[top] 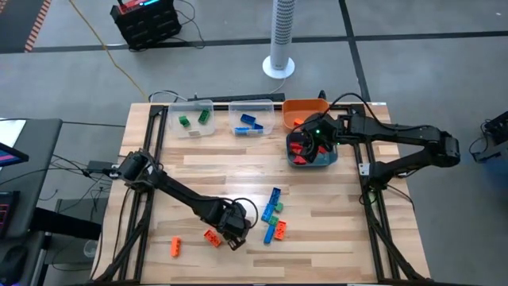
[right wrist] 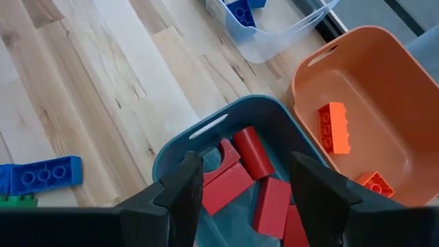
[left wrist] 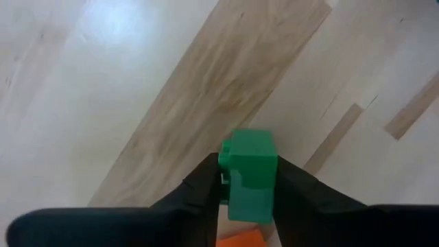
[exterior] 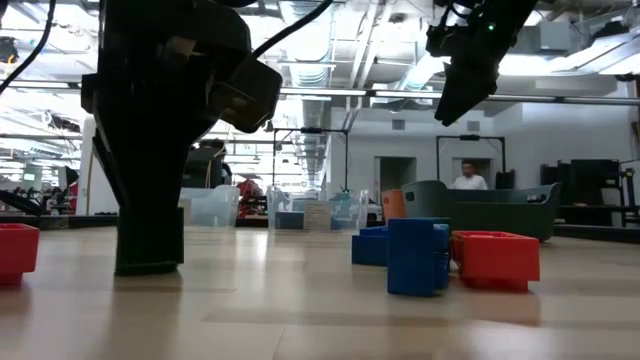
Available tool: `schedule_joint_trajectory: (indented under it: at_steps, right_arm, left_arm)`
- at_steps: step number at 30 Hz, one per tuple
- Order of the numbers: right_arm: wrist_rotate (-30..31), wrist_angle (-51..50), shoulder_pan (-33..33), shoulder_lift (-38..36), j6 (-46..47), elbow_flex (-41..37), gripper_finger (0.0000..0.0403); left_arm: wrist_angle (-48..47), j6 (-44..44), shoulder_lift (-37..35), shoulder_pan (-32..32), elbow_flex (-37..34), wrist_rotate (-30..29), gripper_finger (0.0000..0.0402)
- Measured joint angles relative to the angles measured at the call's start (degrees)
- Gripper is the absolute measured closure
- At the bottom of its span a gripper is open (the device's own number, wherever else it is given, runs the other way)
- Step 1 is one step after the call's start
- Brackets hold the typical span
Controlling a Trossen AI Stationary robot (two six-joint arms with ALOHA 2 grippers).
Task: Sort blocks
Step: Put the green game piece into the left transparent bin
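Gripping green studded block (left wrist: 249,177) upright

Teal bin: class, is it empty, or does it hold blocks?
Not empty. The teal bin holds several red blocks, seen between the open fingers of the right end effector above it.

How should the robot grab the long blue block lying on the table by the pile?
Come from straight above and pinch the long blue block across its narrow width, near the middle. It lies flat with its long sides showing, and a green block sits near one end, so the middle looks the clearest spot. The right end effector hangs open over the teal bin.
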Motion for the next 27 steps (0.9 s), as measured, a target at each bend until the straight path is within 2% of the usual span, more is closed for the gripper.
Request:
schedule_joint_trajectory:
  at_steps: [6,11,15,21,27]
  right_arm:
    - [0.0,0.0,0.0,-0.02,0.02,0.0,0.0185]
    - [0.0,0.02,0.01,-0.02,0.22,0.0,0.0185]
    - [-0.02,0.74,0.42,-0.02,1.79,0.0,0.0185]
    - [-0.14,4.58,3.52,-0.02,4.46,0.0,0.0185]
    - [-0.09,5.91,9.13,-0.02,10.51,0.0,0.0184]
  left_arm:
    - [-1.18,-0.07,-0.2,0.14,0.0,-1.16,0.0312]
    - [-5.34,-0.28,-2.39,0.46,0.0,-5.56,0.0306]
    - [-10.52,1.49,-6.04,3.22,0.0,-9.68,0.0307]
    - [-15.8,13.45,-13.01,14.65,0.0,-11.09,0.0307]
    - [-18.14,29.27,-20.29,33.6,0.0,-11.24,0.0308]
